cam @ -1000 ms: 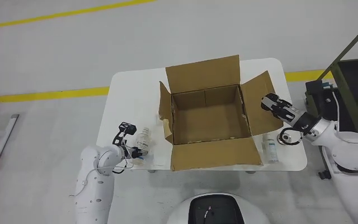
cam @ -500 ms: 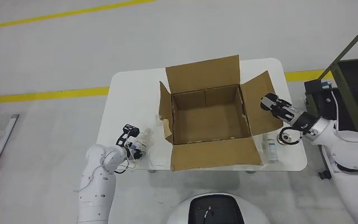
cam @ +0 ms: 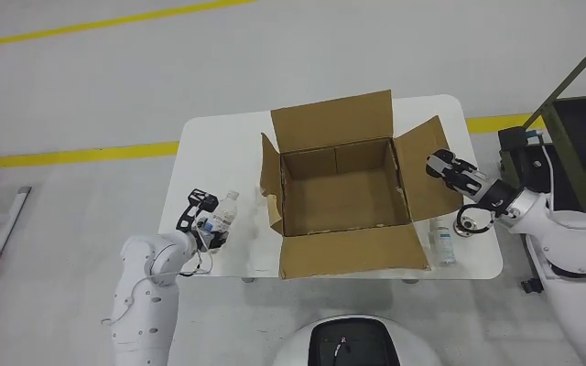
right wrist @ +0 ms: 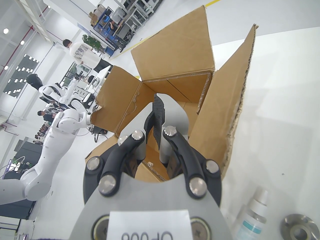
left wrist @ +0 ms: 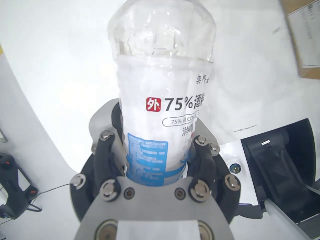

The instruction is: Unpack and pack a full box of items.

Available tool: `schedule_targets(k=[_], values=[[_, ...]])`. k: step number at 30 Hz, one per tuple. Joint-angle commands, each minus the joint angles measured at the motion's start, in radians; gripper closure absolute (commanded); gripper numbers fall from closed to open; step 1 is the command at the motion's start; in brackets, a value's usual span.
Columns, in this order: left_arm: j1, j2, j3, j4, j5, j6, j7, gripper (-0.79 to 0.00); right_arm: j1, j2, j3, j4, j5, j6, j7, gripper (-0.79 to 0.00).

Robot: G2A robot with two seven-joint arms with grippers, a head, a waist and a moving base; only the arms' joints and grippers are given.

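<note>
Beside the empty brown cardboard box (cam: 343, 197), a clear labelled plastic bottle (left wrist: 162, 83) is clamped by the left gripper (left wrist: 153, 139) fingers; the right gripper (right wrist: 157, 107) fingers are pressed together; packing is judged unstarted.

We see a pale grey floor (cam: 110, 73) crossed by yellow lines (cam: 82, 154). A white table (cam: 215, 146) stands there, shelving racks (right wrist: 120, 21) beyond.

Printed label (left wrist: 160, 116) with a percentage on the bottle (left wrist: 162, 51); coded sticker (right wrist: 149, 226) on the right wrist plate (right wrist: 100, 208).
</note>
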Motion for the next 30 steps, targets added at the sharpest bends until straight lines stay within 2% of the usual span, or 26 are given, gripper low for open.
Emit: schedule_targets(k=[1, 4, 7, 10, 13, 18, 21, 23, 30], values=[[0.021, 0.008, -0.015, -0.131, 0.010, -0.044, -0.031, 0.000, 0.002, 0.001, -0.003, 0.003, 0.004, 0.000, -0.001, 0.000], [0.047, 0.016, -0.049, -0.266, -0.079, -0.073, -0.066, 0.000, 0.009, 0.003, -0.011, 0.007, 0.003, 0.000, -0.002, 0.000], [0.036, 0.024, -0.081, -0.374, -0.166, -0.079, -0.109, 0.000, 0.015, 0.004, -0.018, 0.013, 0.000, 0.001, -0.007, 0.000], [-0.009, 0.028, -0.090, -0.434, -0.285, -0.036, -0.123, 0.000, 0.015, 0.005, -0.032, 0.016, -0.007, 0.005, -0.015, 0.000], [-0.088, 0.030, -0.051, -0.468, -0.435, 0.029, -0.160, 0.000, 0.016, 0.005, -0.048, 0.023, -0.017, 0.011, -0.026, 0.000], [-0.222, 0.029, 0.063, -0.438, -0.571, 0.113, -0.185, 0.000, 0.018, 0.007, -0.066, 0.029, -0.030, 0.021, -0.038, 0.000], [-0.271, 0.027, 0.116, -0.405, -0.610, 0.145, -0.177, 0.000, 0.018, 0.008, -0.071, 0.030, -0.033, 0.024, -0.042, 0.000], [-0.284, 0.026, 0.139, -0.388, -0.628, 0.158, -0.165, 0.000, 0.017, 0.009, -0.073, 0.032, -0.036, 0.029, -0.045, 0.000], [-0.284, 0.026, 0.139, -0.388, -0.628, 0.158, -0.165, 0.000, 0.004, 0.012, -0.072, 0.032, -0.033, 0.034, -0.059, 0.000]])
